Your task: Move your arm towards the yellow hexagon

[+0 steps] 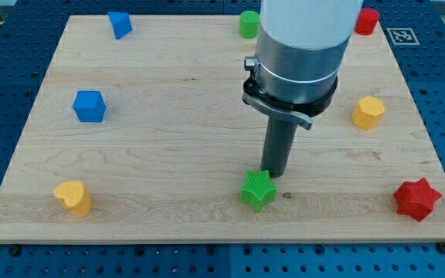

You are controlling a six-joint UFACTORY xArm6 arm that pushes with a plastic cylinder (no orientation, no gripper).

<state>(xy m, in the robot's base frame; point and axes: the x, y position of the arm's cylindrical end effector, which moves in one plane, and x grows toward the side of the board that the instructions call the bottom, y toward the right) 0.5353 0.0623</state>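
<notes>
Where counted: two yellow blocks (368, 113).

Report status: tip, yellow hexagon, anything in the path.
My tip at green star, view's bottom centre. Yellow hexagon off to the view's right, untouched. No block between them.

A single camera looks down at a slant from in front of the wooden worktop (168, 139), near enough that the board nearly fills the frame. Its far edge runs along the view's top, its near edge along the bottom.
</notes>
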